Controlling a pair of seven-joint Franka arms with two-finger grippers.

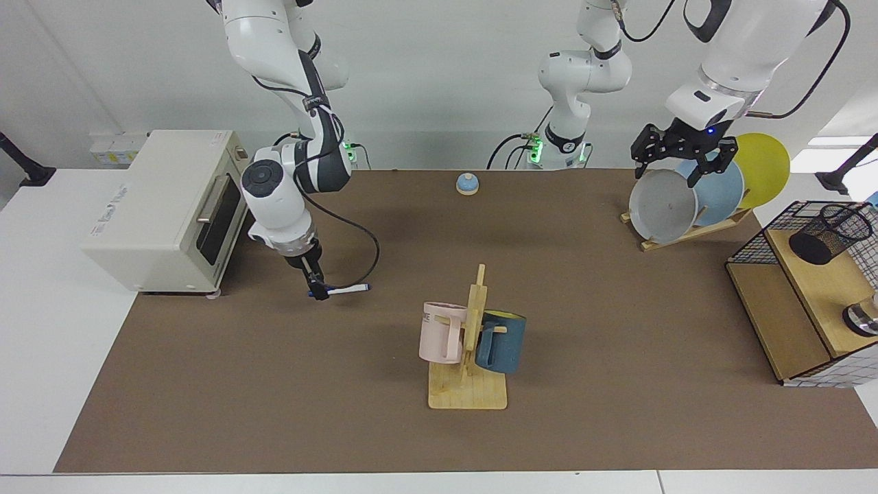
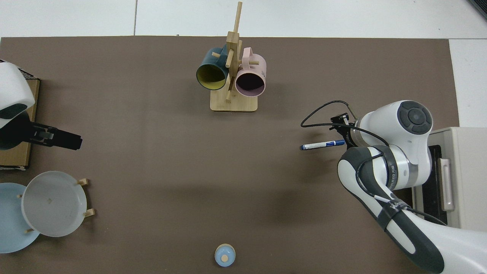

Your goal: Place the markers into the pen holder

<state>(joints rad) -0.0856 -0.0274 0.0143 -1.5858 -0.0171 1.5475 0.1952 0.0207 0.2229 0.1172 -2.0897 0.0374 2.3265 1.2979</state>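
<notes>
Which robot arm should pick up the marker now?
The right arm. Its right gripper is already down at the capped end of the marker on the brown mat. The left gripper waits far away, up by the plate rack.

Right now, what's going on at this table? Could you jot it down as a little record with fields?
marker: lying flat on the brown mat
right pincer: down at the marker's capped end, by the toaster oven
left pincer: open, waiting over the plate rack
pen holder: on the wooden shelf at the far side from the marker, on its side
mug stand: mid-table, pink and blue mugs hung
</notes>
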